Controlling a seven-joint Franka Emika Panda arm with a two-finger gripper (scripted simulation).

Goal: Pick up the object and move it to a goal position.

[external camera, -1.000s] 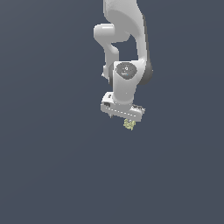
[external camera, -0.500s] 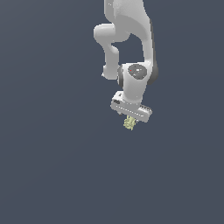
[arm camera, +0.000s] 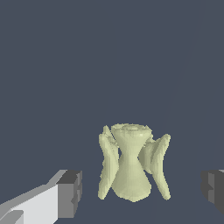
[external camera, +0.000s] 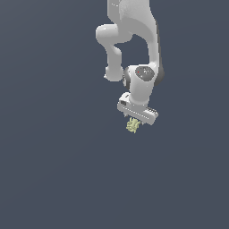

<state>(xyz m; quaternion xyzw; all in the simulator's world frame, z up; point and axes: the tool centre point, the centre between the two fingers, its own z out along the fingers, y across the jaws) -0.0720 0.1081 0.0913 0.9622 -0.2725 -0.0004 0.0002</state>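
Exterior view, left to right: flat dark ground [external camera: 49, 170] is filling the frame; to the right of centre, my white arm [external camera: 134, 27] is reaching down and ending in my gripper [external camera: 135, 120], under which the pale yellow-green object [external camera: 132, 126] is showing. Compared with a second ago, my wrist is now sitting further toward the exterior view's right, and my palm bar is tilting more. The object is staying in the same spot while my palm moves over it, so I am judging that it is not travelling with me, which would mean the carry is not yet under way; no goal marker is visible, so I cannot tell how much travel remains.

Wrist view, left to right: one grey fingertip pad [arm camera: 70, 193], then the lumpy, flanged object [arm camera: 131, 168], then the other pad [arm camera: 213, 186]. Dark ground is showing between each pad and the object, so my fingers are standing apart from it here. They are not clenching it.
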